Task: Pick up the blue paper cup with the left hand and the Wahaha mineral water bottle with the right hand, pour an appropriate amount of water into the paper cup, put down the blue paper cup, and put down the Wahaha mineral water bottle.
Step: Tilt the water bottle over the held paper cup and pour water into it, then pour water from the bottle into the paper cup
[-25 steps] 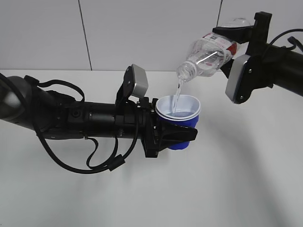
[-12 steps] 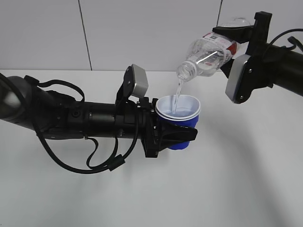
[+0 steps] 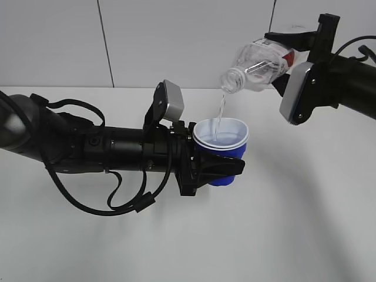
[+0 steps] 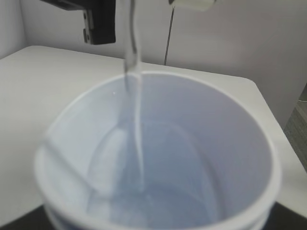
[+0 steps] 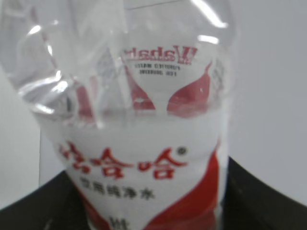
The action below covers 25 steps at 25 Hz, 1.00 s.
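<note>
Mostly hidden, left pincer (image 3: pixel 226 169) grips blue paper cup (image 3: pixel 222 144); right pincer (image 3: pixel 302 44) clamps the bottle (image 3: pixel 258 60), base cut off.

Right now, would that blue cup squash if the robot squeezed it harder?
Probably: the blue paper cup looks thin-walled, so it may crumple. With water pouring in, it's likely getting heavier and could slosh if tilted.

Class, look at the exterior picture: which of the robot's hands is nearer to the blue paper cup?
Left. The left hand grips the blue paper cup around its lower body. The right hand is up and to the right, holding the tilted Wahaha mineral water bottle above the cup.
</note>
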Each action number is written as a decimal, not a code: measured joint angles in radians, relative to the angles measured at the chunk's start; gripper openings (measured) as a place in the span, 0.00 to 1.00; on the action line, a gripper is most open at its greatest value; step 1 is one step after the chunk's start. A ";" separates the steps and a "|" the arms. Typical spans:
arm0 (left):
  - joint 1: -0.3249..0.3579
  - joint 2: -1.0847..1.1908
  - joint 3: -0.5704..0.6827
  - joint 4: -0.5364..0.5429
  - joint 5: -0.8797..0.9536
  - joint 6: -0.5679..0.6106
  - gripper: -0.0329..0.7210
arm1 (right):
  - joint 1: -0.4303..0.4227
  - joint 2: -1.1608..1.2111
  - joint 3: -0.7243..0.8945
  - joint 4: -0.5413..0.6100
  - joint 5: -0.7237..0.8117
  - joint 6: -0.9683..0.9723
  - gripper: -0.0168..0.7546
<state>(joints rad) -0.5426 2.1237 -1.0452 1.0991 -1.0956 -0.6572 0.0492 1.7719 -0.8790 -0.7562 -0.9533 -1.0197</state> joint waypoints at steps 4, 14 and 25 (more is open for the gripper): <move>0.000 0.000 0.000 -0.007 0.000 0.046 0.60 | 0.000 0.000 0.000 0.000 -0.001 0.117 0.60; 0.004 0.000 0.000 -0.097 0.050 0.063 0.60 | 0.000 0.000 0.000 0.078 -0.086 0.503 0.60; 0.058 0.000 0.000 -0.348 0.093 0.213 0.60 | 0.000 0.000 0.000 0.170 -0.080 0.775 0.60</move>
<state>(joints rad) -0.4850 2.1237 -1.0452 0.7515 -1.0026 -0.4443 0.0492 1.7719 -0.8790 -0.5866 -1.0334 -0.2445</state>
